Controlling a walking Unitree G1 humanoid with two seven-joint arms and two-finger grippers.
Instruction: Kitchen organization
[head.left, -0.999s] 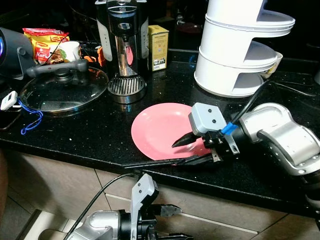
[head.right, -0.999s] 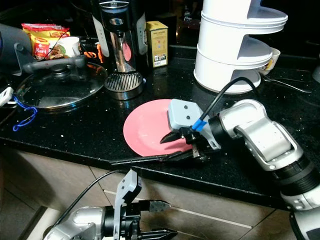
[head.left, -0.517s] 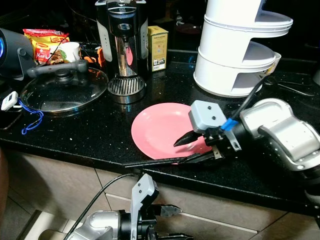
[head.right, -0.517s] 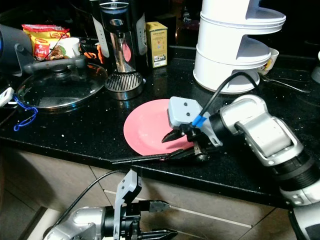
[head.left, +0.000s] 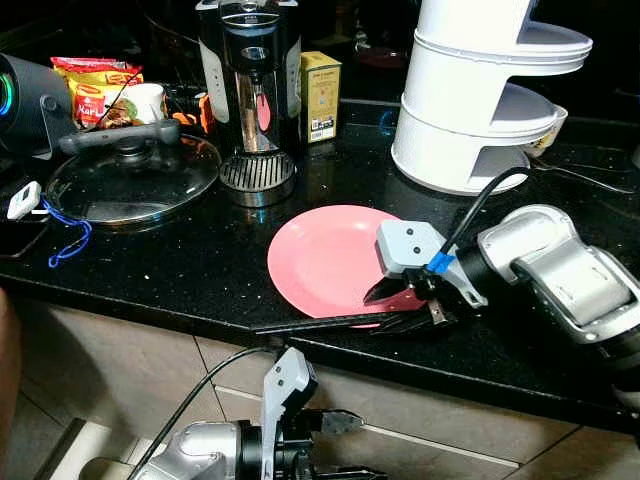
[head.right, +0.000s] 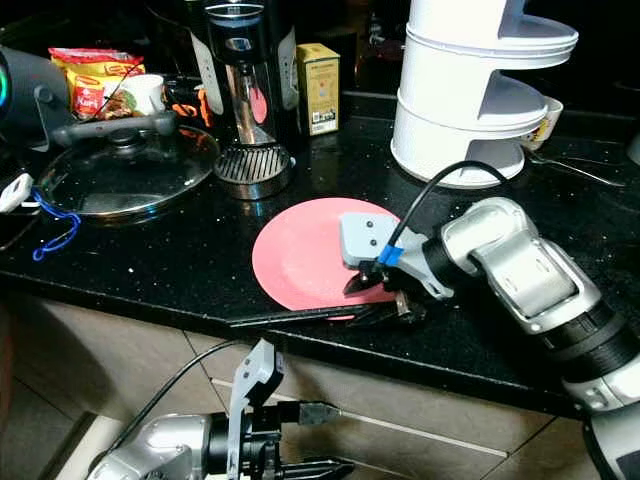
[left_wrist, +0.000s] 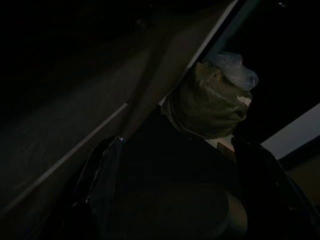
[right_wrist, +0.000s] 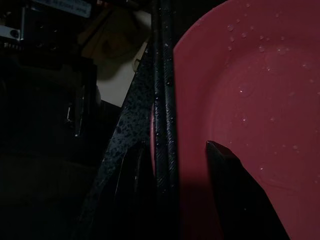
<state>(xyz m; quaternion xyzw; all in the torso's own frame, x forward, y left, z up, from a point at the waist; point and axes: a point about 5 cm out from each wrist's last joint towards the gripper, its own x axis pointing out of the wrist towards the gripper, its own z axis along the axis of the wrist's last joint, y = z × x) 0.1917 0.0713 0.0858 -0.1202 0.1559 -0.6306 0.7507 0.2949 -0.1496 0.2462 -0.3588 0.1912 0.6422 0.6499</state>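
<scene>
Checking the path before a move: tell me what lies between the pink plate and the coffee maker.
Bare black counter separates the plate from the coffee maker; both eye views show it. The right end effector sits at the plate's opposite, near rim.

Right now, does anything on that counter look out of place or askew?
Yes: the pink plate sits at the counter's front edge, black chopsticks lying on top of its near rim along that edge. The right gripper straddles that rim, fingers open.
</scene>
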